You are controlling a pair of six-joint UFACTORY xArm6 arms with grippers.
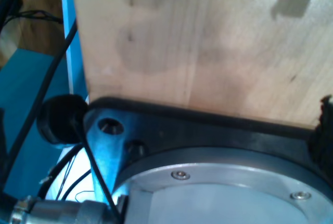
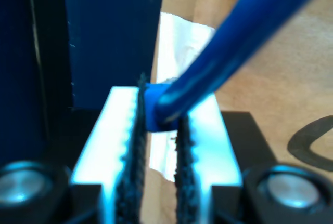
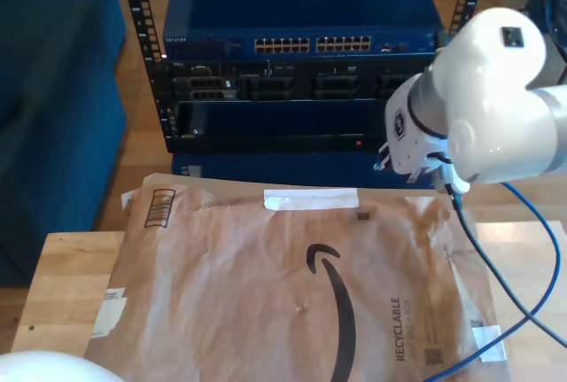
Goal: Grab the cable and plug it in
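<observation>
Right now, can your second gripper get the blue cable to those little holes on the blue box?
Probably yes. My second gripper grips the cable plug, and the switch with its ports stands just beyond the arm, with nothing visibly between.

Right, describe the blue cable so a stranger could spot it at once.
Start at the brown paper mailer on the wooden table. Off its corner at the exterior view's lower right runs the cable, thin and bright blue, unlike the thicker dark cable crossing it.
</observation>
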